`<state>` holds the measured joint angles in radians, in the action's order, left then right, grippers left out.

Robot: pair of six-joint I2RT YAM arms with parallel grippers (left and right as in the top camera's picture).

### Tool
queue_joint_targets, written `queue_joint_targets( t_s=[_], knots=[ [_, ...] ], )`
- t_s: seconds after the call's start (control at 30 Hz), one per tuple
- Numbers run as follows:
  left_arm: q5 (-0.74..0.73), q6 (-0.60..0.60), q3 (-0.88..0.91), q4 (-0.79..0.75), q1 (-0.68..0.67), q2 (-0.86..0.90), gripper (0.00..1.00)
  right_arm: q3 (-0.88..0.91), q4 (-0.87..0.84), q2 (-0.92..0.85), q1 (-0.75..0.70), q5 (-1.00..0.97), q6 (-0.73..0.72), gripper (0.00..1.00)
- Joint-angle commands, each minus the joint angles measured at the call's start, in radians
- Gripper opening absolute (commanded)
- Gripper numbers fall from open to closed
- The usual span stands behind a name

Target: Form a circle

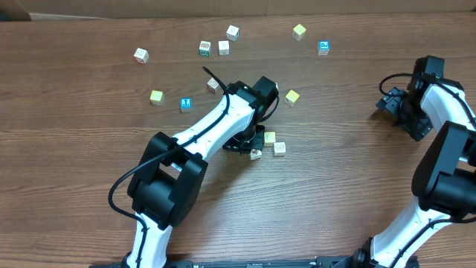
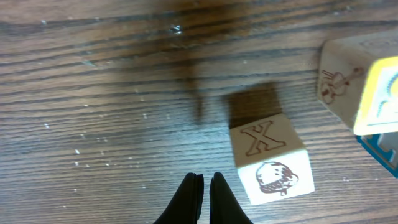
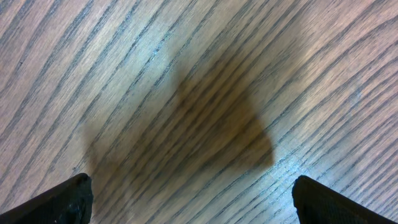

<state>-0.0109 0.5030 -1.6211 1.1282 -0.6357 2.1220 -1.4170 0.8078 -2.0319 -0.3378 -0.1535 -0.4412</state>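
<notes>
Cube cluster (image 1: 270,138), one yellow, two white, close together, mid-table

Thirteen cubes (image 1: 224,48) counted from overhead: four yellow, two blue, one green-edged, six white. Ten loose between 10 and 2 o'clock. Three in the cluster (image 1: 270,137) just off centre at 4 o'clock. Two arms (image 1: 216,123).
</notes>
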Motion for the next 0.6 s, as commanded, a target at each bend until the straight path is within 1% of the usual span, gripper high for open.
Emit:
queue_joint_targets(
  t_s=[0.0, 0.1, 0.37, 0.57],
  knots=[
    [0.012, 0.027, 0.034, -0.014, -0.008, -0.009, 0.04, 0.004, -0.003, 0.027, 0.002, -0.003, -0.003, 1.0],
    [0.011, 0.03, 0.062, -0.038, -0.008, -0.009, 0.04, 0.004, -0.003, 0.027, 0.002, -0.003, -0.003, 1.0],
    [0.007, 0.029, 0.064, -0.093, -0.011, -0.009, 0.04, 0.004, -0.003, 0.027, 0.002, -0.003, -0.003, 1.0],
    [-0.042, 0.025, 0.064, -0.098, -0.013, -0.009, 0.04, 0.004, -0.003, 0.027, 0.002, -0.003, -0.003, 1.0]
  ],
)
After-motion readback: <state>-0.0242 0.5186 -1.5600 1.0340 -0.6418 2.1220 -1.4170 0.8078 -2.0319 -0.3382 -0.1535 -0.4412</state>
